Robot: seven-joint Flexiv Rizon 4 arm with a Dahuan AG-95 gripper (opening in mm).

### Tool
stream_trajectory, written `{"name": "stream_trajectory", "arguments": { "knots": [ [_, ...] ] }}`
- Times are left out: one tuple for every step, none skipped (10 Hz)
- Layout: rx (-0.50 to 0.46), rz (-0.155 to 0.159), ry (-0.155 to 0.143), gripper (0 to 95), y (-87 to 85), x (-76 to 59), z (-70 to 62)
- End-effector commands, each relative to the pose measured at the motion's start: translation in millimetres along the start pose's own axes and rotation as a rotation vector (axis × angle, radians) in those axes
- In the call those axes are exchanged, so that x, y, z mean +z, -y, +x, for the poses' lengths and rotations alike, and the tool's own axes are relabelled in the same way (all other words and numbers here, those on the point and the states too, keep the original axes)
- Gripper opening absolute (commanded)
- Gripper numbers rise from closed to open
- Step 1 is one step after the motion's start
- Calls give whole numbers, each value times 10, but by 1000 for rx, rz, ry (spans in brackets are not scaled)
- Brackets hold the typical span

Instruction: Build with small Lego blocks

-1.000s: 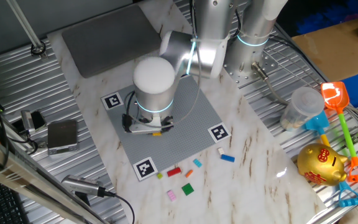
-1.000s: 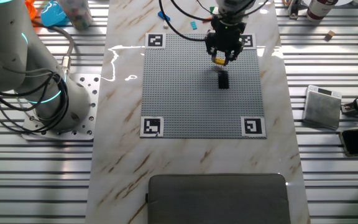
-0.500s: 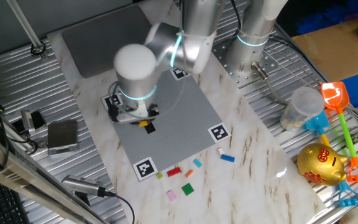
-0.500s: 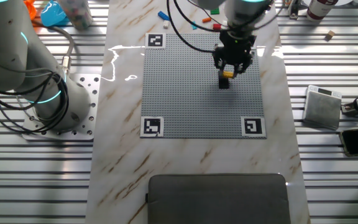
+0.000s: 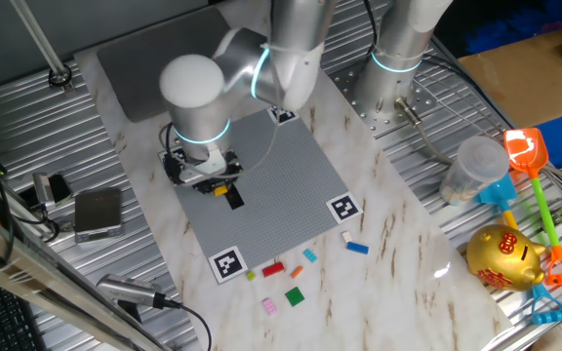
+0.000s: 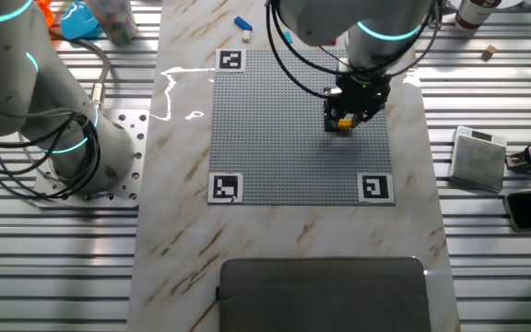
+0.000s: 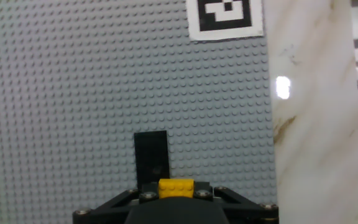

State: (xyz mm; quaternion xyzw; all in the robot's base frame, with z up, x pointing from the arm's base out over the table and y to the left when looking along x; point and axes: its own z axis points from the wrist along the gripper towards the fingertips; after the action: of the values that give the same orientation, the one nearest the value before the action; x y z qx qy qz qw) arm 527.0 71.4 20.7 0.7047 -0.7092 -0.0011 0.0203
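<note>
A: Where is the yellow block (image 7: 176, 185)?

B: Clamped in the end effector (image 7: 176, 194), low over the grey studded plate (image 7: 73, 93). The hand view shows its studded top sitting between the two black fingers (image 7: 107, 204). In one fixed view it shows as a yellow speck (image 5: 220, 190) under the wrist.

A: And the black block (image 7: 151, 157)?

B: Standing on the plate, directly ahead of the yellow one and just beside it. Whether they touch, I cannot tell. In the other fixed view the end effector (image 6: 344, 121) covers most of it, with only yellow (image 6: 344, 122) showing.

A: Which part of the plate is that?

B: Toward the edge nearest the small silver box (image 6: 479, 157), about midway between two of the black-and-white corner markers (image 6: 372, 188).

A: Any loose blocks?

B: Several lie on the marble table (image 5: 398, 244) off the plate's edge: a red block (image 5: 273, 269), a green block (image 5: 294, 296), a pink block (image 5: 270, 306), a blue block (image 5: 358, 248), a light blue block (image 5: 310, 255), an orange block (image 5: 300, 270) and a white block (image 5: 346, 236).

A: What else is around?

B: A golden piggy bank (image 5: 503, 256), toy shovels and rakes (image 5: 540, 195) and a clear cup (image 5: 473, 168) on the metal slats to one side, and a grey pad (image 6: 324, 293) at the far end of the table.
</note>
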Motion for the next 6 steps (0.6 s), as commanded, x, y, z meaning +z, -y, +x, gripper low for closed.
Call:
{"name": "stream_trajectory", "arguments": {
  "knots": [
    [-38, -13, 23, 0, -6, -4, 8],
    [-37, -23, 36, 0, -27, -19, 7],
    [-30, -27, 38, 0, -48, -40, 3],
    [-26, -28, 38, 0, -71, -60, -1],
    [-22, -28, 36, 0, -89, -77, -5],
    [-15, -26, 35, 0, -101, -79, -3]
  ]
}}
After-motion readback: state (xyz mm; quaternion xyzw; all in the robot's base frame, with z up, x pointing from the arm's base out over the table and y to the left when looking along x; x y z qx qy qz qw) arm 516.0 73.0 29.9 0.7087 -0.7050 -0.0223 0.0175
